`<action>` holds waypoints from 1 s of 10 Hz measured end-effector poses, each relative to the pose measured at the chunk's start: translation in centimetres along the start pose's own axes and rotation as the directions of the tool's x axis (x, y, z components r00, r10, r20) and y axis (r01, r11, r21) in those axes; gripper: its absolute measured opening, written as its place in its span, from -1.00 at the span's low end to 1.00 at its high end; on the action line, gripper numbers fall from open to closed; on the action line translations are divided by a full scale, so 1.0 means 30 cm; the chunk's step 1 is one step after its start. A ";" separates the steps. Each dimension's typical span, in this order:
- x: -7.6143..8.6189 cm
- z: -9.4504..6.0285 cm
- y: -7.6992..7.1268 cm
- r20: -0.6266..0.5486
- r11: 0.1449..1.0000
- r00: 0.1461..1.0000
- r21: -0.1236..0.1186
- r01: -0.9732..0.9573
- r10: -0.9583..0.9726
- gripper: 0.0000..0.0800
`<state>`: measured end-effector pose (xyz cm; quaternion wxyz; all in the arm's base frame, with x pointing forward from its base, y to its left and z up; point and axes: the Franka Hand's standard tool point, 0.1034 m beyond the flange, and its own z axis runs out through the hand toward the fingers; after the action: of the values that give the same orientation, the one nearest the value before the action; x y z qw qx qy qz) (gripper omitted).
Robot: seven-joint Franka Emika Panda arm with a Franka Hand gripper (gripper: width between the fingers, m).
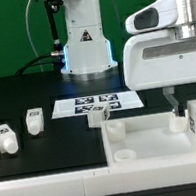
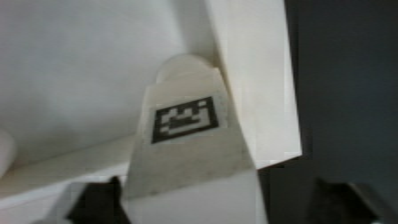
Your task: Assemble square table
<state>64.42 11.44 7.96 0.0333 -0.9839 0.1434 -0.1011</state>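
- The gripper (image 2: 214, 198) is seen spread astride the leg (image 2: 185, 125) beside the table top (image 2: 249, 80) rim; nothing is pinched.
- The leg is judged light, stiff and slippery; it is best gripped on its flat sides.

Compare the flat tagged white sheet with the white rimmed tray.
The thin flat white marker board carries several black tags; the white plastic square tabletop shows none on its visible face. The marker board is flat; the tabletop has a raised rim and round corner holes. The marker board lies nearer the robot base, the tabletop nearer the front. Both are white.
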 end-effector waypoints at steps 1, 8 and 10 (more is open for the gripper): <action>-0.001 0.001 0.000 0.001 0.998 0.998 0.003 -0.069 0.069 0.01; -0.009 -0.001 0.036 0.018 0.471 0.471 -0.008 -0.882 0.882 -0.27; -0.009 -0.002 0.039 0.040 0.410 0.410 -0.004 -0.912 0.911 -0.26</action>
<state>63.84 10.41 7.85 0.0945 -0.7495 0.6532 -0.0508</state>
